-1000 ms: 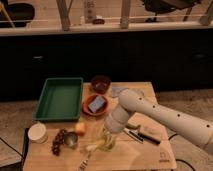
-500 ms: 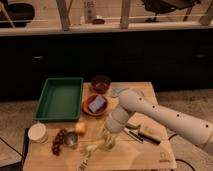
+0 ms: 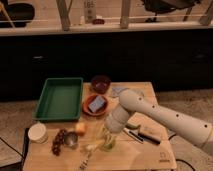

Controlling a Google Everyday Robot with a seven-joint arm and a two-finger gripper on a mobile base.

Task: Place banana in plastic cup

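Note:
The plastic cup (image 3: 108, 143) stands upright near the table's front middle, see-through with a greenish base. My gripper (image 3: 109, 131) is at the end of the white arm, directly over the cup's mouth and reaching down into it. A slim pale-yellow shape, apparently the banana (image 3: 104, 137), shows upright at the cup just under the gripper. The gripper hides most of it, and I cannot tell whether it is held or resting inside the cup.
A green tray (image 3: 59, 98) sits at the back left. A dark red bowl (image 3: 100, 83) and an orange plate (image 3: 95, 104) are behind the cup. A white container (image 3: 37, 132), grapes (image 3: 59, 141), a metal cup (image 3: 71, 140) and an orange block (image 3: 80, 128) lie to its left. Dark tools (image 3: 142, 134) lie to the right.

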